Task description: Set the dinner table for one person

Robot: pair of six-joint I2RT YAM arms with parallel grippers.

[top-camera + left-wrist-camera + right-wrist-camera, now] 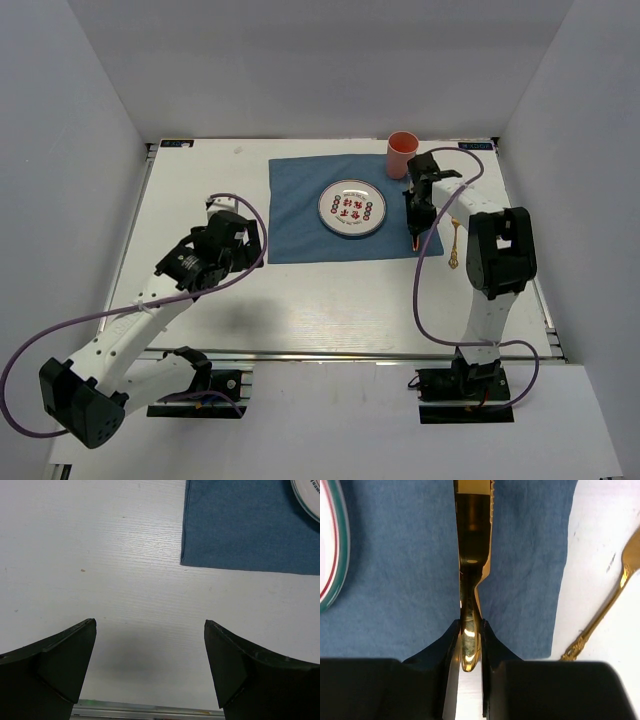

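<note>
On the white dinner table (330,300) lies a blue placemat (295,210) with a white patterned plate (352,208) on it. My right gripper (416,222) is over the mat's right edge, beside the plate. In the right wrist view it (469,645) is shut on the handle of a gold knife (472,555), whose blade points away over the placemat (395,580). I cannot tell whether the knife touches the cloth. My left gripper (240,235) is open and empty over bare table left of the mat; its jaws (150,630) are wide apart.
A pink cup (401,153) stands at the mat's far right corner. A second gold utensil (453,243) lies on the table right of the mat, also in the right wrist view (605,615). The metal rail (150,711) runs along the front edge.
</note>
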